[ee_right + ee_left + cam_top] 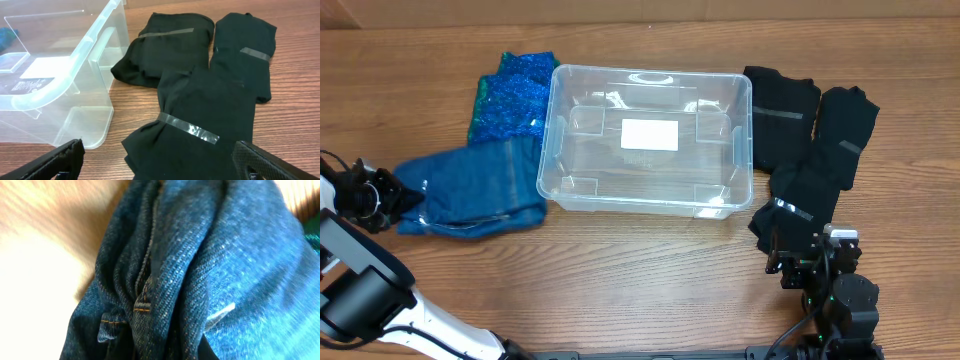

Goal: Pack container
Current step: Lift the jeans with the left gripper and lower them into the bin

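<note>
- Viewing from overhead, I see the container [549, 150] standing upright at the middle of the wooden desk [650, 290], toward the far edge, with its open top facing the camera.
- The container is clear plastic with rounded corners. A white label [649, 134] sits on its base, and no items lie inside it.
- A folded pair of jeans [470, 190] lies on the desk just beside the container's left wall, toward the near corner.
- A blue-green sparkly fabric [510, 95] lies behind the jeans, also against the left side of the container.
- Three black garment bundles lie to the right of the container, each banded with clear tape: one [780, 118] next to the container wall, one [845, 130] farther right, and one [800, 200] nearer the robot.
- The left pincer [395, 203] sits at the left edge of the jeans. In the left wrist view denim [200, 270] fills the frame and no fingers show, but this pincer is pinching the jeans.
- The right pincer [157, 152] is spread wide, with one finger [60, 160] at each lower corner of the right wrist view. It is just short of the nearest black bundle [200, 110] and holds nothing.
- In the same view the container's near right corner [75, 65] stands to the left of the bundles.
</note>
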`<action>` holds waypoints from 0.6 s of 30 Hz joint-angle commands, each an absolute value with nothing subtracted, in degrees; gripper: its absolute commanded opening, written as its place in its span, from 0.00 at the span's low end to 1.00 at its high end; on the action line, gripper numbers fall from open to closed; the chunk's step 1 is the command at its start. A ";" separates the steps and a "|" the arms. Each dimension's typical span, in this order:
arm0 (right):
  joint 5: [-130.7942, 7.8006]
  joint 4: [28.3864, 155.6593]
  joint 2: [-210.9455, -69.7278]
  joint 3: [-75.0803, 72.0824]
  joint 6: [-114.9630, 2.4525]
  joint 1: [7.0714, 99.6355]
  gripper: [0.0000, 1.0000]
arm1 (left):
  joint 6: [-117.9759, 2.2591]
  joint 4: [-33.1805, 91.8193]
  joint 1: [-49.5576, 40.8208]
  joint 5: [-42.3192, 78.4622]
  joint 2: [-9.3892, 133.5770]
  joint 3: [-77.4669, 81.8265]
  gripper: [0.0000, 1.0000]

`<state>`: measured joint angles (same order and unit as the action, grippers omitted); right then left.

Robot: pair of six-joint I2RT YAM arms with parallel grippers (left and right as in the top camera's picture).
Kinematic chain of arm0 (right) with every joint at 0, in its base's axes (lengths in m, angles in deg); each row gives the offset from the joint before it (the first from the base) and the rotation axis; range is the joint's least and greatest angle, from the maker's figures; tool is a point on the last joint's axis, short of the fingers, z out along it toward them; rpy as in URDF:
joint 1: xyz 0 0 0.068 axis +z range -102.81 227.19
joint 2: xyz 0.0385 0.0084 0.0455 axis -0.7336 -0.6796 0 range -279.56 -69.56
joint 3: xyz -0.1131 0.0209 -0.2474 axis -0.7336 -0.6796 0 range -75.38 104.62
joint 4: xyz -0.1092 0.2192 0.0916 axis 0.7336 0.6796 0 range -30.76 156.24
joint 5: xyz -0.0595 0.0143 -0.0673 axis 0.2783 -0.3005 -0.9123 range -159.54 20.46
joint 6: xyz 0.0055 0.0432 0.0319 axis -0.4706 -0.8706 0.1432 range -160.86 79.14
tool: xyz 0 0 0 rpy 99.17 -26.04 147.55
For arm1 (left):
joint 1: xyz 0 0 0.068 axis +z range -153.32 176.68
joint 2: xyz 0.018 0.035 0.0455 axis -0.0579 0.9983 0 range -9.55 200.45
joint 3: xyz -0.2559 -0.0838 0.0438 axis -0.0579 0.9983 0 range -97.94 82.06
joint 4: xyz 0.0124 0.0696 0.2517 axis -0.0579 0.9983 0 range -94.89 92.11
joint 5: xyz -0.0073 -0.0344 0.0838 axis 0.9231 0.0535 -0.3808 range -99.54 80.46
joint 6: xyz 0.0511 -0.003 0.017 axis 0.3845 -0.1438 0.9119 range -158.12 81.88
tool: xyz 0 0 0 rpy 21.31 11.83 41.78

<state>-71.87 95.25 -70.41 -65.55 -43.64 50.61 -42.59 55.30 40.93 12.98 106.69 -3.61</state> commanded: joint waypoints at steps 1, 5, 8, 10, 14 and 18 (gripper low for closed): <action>-71.93 95.29 -69.79 -66.53 -43.64 50.44 1.00 | -45.59 63.56 38.64 17.72 95.87 -9.12 0.04; -71.93 95.29 -69.79 -66.53 -43.64 50.44 1.00 | -46.13 71.30 38.05 24.26 85.14 -17.25 0.04; -71.93 95.29 -69.79 -66.53 -43.67 50.44 1.00 | -48.08 74.20 36.43 27.89 77.86 -22.21 0.04; -71.93 95.29 -69.79 -66.53 -43.67 50.44 1.00 | -51.25 74.81 34.53 28.72 73.56 -24.62 0.04; -71.93 95.29 -69.79 -66.53 -43.67 50.44 1.00 | -59.16 71.60 27.99 32.04 65.91 -27.26 0.04; -71.93 95.29 -69.79 -66.53 -43.67 50.44 1.00 | -69.67 62.75 17.74 28.61 61.49 -27.28 0.04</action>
